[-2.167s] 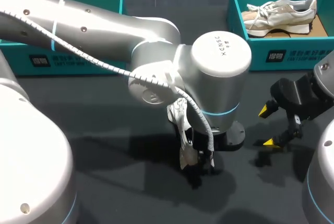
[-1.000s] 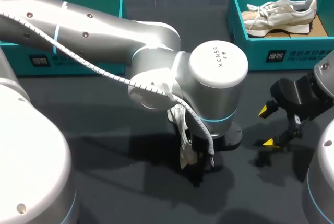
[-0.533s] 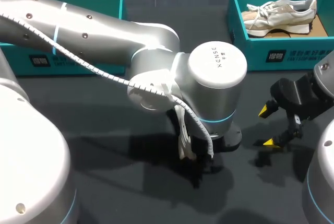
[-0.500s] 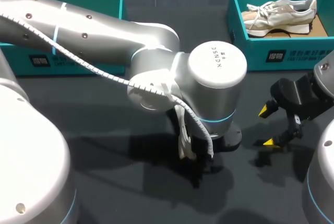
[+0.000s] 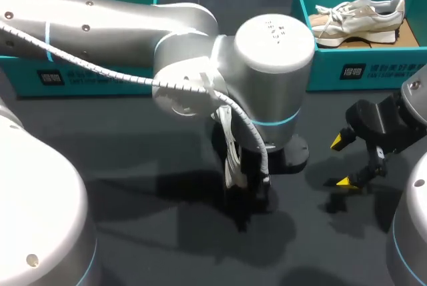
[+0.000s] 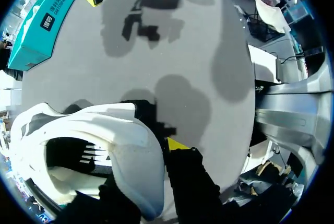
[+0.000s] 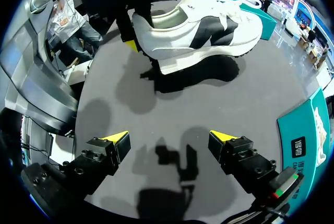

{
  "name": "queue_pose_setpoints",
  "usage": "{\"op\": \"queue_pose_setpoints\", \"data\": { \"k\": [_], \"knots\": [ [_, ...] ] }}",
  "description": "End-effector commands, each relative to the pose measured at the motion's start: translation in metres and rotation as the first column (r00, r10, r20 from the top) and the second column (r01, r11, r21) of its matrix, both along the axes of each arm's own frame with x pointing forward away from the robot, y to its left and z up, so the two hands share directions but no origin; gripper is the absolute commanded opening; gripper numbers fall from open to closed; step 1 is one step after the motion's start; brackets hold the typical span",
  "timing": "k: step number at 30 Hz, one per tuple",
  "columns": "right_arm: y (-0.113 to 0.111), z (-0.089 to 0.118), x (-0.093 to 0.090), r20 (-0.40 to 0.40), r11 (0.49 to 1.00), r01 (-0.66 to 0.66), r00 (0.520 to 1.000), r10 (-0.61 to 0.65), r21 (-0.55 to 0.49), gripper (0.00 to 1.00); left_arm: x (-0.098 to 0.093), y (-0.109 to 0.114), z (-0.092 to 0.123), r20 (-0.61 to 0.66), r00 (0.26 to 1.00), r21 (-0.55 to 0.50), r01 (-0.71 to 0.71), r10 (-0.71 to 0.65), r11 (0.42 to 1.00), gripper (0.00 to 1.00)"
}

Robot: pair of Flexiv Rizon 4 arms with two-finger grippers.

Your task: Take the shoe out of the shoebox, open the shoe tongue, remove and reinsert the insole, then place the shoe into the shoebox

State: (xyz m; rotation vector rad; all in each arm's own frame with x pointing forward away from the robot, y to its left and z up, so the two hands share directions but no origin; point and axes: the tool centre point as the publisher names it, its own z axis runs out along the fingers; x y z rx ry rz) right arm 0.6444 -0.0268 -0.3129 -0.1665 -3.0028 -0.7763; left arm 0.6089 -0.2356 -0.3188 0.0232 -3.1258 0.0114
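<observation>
A white shoe (image 7: 203,23) with black side stripes hangs level a little above the dark table, its shadow under it. My left gripper (image 6: 151,153) is shut on its heel wall, one finger inside the opening and one yellow-tipped finger (image 6: 176,143) outside. In the head view only a white sliver of the shoe (image 5: 229,156) shows under my left arm's wrist (image 5: 267,79). My right gripper (image 7: 169,140) stands open and empty, apart from the shoe, at the table's right (image 5: 343,161).
A teal shoebox (image 5: 320,66) at the back right holds a second, beige-white shoe (image 5: 360,16). Another teal shoebox (image 5: 100,79) stands at the back left, mostly behind my left arm. Dark tabletop (image 5: 153,186) lies around the grippers.
My left gripper has closed on the shoe's heel, and the left arm has risen with the shoe. The right arm has not moved.
</observation>
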Motion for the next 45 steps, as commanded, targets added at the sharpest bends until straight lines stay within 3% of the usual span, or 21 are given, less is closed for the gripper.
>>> {"op": "queue_pose_setpoints", "data": {
  "k": [1,12,27,44,45],
  "knots": [
    [0.0,0.0,-0.002,0.002,1.0,0.001,1.0,-0.001,-0.003,1.0,0.023,0.043,0.069,-0.015,1.0,-0.052,0.021,-0.022,0.998,0.0],
    [0.0,0.0,-0.002,0.002,1.0,0.001,1.0,-0.001,-0.003,1.0,0.102,0.095,0.133,-0.102,0.994,-0.136,0.025,-0.039,0.99,0.0],
    [0.0,0.0,-0.002,0.002,1.0,0.001,1.0,-0.001,-0.003,1.0,0.211,0.174,0.195,-0.141,0.988,-0.063,0.061,-0.07,0.996,0.0],
    [0.0,0.0,-0.002,0.002,1.0,0.001,1.0,-0.001,-0.003,1.0,0.211,0.174,0.195,-0.141,0.988,-0.063,0.061,-0.07,0.996,0.0],
    [0.0,0.0,-0.002,0.002,1.0,0.001,1.0,-0.001,-0.003,1.0,0.22,0.183,0.196,-0.134,0.989,-0.061,0.061,-0.069,0.996,0.0]
  ]
}}
